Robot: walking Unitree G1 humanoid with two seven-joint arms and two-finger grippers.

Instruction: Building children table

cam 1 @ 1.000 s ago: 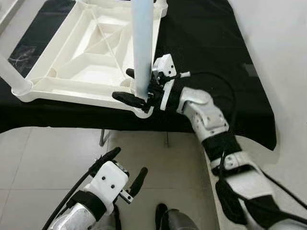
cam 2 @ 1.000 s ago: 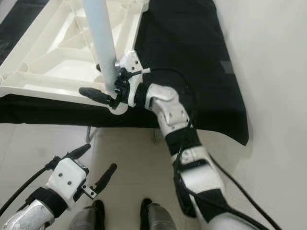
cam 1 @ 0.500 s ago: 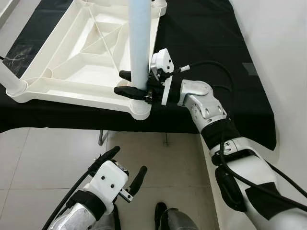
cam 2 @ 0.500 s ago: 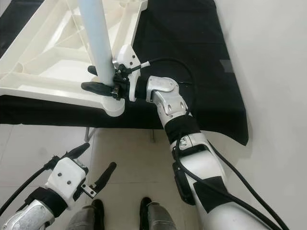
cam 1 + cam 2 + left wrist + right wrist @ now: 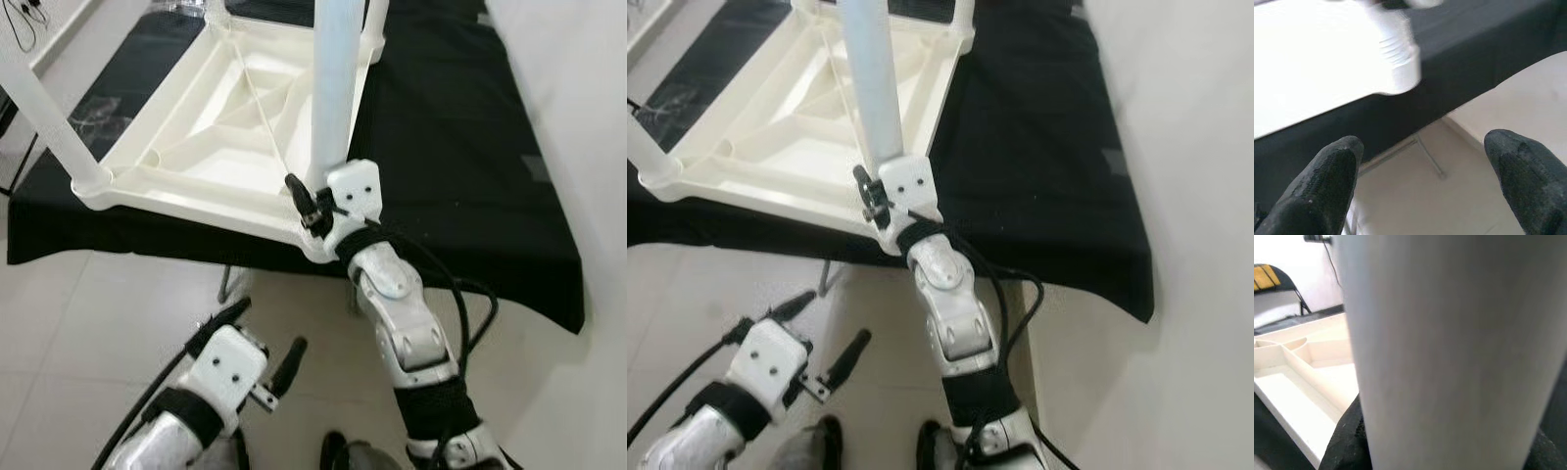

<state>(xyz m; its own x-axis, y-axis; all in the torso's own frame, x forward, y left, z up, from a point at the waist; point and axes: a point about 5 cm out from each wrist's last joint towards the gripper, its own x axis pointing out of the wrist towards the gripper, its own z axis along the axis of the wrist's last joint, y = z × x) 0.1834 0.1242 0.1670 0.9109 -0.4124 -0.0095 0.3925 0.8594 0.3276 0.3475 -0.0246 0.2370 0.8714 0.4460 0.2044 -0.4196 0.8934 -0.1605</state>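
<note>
While the left gripper (image 5: 263,338) idles low with jaws spread and empty, the right gripper (image 5: 315,204) has rolled upright, jaws clamped on the table leg (image 5: 333,88) at the upturned tabletop's (image 5: 186,147) near-right corner socket; it looks seated.

Indoor room, probably domestic: pale tiled floor (image 5: 88,323), plain white wall (image 5: 588,117), a surface draped in black cloth (image 5: 460,147), and a folding chair (image 5: 1276,281) with a yellow cushion.
</note>
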